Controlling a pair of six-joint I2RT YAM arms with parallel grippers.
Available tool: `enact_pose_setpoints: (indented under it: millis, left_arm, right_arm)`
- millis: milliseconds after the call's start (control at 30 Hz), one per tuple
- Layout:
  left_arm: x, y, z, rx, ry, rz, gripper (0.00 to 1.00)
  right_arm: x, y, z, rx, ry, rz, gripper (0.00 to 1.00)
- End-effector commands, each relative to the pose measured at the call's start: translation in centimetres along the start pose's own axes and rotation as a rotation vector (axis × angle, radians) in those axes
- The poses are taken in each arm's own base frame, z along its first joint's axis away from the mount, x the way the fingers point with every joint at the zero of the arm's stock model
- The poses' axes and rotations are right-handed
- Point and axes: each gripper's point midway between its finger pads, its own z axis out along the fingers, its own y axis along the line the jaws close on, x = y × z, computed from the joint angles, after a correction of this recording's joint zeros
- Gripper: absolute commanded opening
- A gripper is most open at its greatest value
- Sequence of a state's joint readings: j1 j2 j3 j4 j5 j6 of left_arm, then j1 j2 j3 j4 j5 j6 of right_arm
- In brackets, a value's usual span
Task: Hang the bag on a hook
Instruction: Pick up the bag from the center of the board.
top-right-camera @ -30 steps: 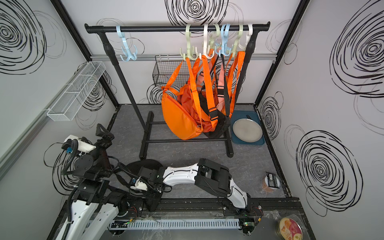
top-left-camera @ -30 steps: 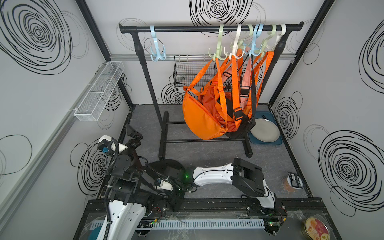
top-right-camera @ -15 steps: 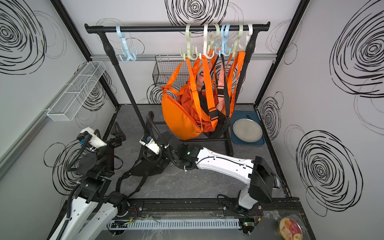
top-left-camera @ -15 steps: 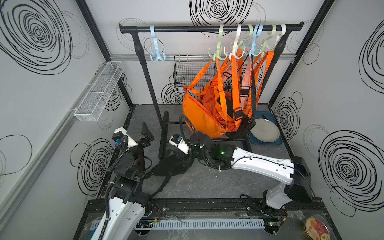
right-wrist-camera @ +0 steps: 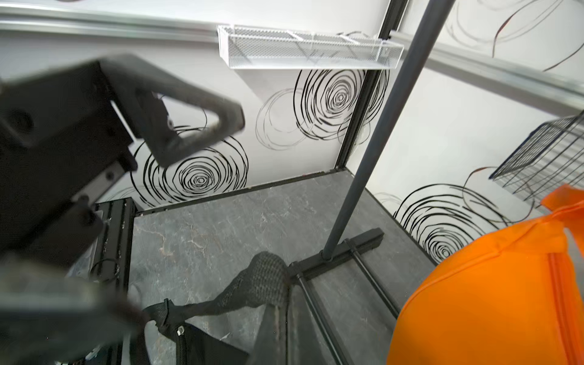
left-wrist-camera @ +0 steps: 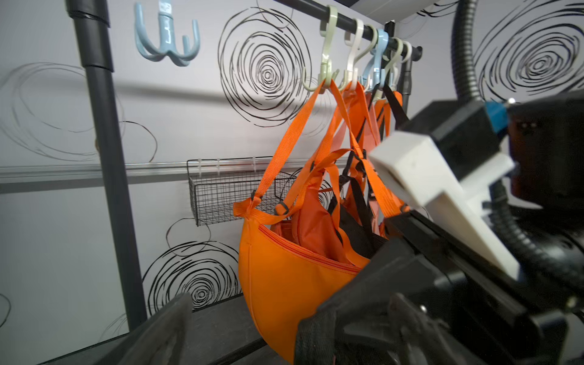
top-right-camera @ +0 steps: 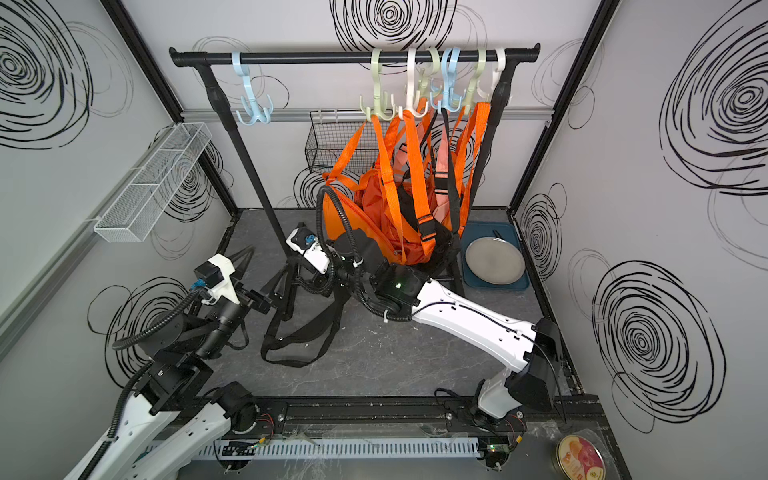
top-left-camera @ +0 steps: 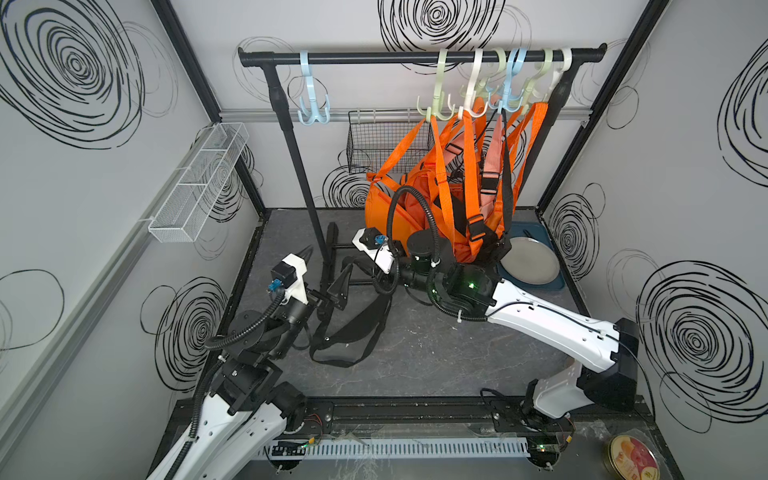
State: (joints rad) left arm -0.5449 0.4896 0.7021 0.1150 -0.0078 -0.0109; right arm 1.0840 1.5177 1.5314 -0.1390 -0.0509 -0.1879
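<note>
Black bag (top-left-camera: 353, 328) strap pinched by right gripper (top-left-camera: 353, 268); left gripper (top-left-camera: 324, 274) gapes; plate (top-left-camera: 528, 261) in tray (top-left-camera: 559, 284)

Black bag (top-left-camera: 353, 328) is slumped on the grey worktop (top-left-camera: 436, 357): a flat, limp pouch with its long strap looping loose around it. One end of that strap climbs up off the surface, with a mesh pad showing in the right wrist view, and it's pinched in the closed right tool (top-left-camera: 351, 268). Up top, the pale blue hook (top-left-camera: 312, 109) hangs bare near the left end of the rail (top-left-camera: 374, 58), its prongs curling upward, well apart from the bag.
</note>
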Motion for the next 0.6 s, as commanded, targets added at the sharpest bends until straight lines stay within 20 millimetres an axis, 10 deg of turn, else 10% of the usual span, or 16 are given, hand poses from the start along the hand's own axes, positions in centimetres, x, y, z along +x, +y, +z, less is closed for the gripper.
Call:
enact_pose_setpoints:
  millis: [0, 333, 567]
  left_arm:
    - [-0.4, -2.4, 0.0, 0.129, 0.009, -0.004, 0.99]
    - [5.7, -0.1, 1.5, -0.019, 0.216, 0.099, 0.78]
    - [5.7, 3.5, 2.1, -0.18, 0.225, 0.131, 0.59]
  right_arm:
    - [-2.4, -0.7, -1.1, 0.014, -0.045, -0.041, 0.0]
    - [-6.1, -1.2, -3.5, 0.029, -0.11, -0.104, 0.0]
    - [-7.2, -0.3, -5.2, -0.021, -0.127, -0.156, 0.0]
